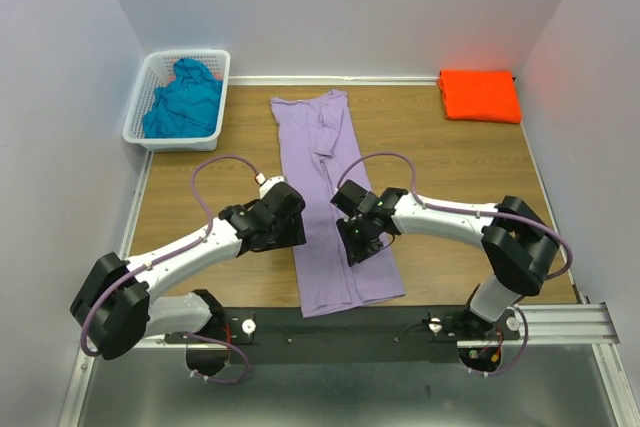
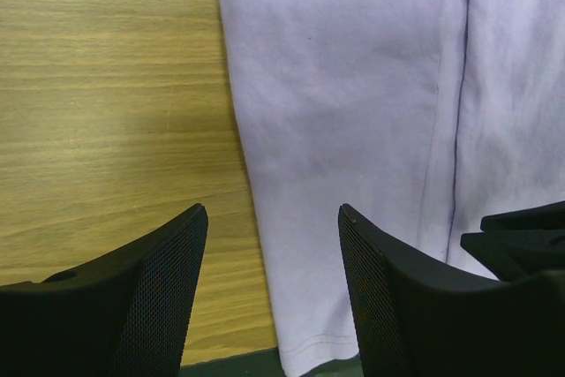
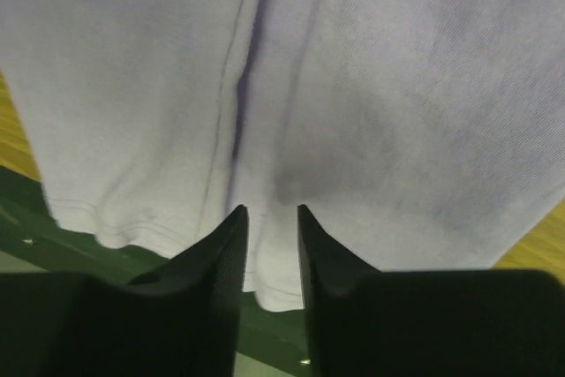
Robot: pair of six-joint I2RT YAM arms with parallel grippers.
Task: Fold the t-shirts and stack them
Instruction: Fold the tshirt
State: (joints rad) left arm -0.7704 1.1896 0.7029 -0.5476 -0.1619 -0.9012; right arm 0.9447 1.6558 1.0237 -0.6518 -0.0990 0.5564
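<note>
Lavender shirt (image 1: 315,177) flat under R gripper (image 3: 270,209); its edge below L gripper (image 2: 272,209).

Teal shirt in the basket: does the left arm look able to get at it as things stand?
Probably yes. The left gripper is open and empty, the basket is open-topped, and nothing stands between them. The teal shirt lies far back, though.

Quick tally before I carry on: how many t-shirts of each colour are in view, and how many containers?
Lavender t-shirt, flat on the table: 1
Orange t-shirt, folded at the far right: 1
Teal t-shirt, bunched in the basket: 1
White basket: 1
Total: 4
</note>
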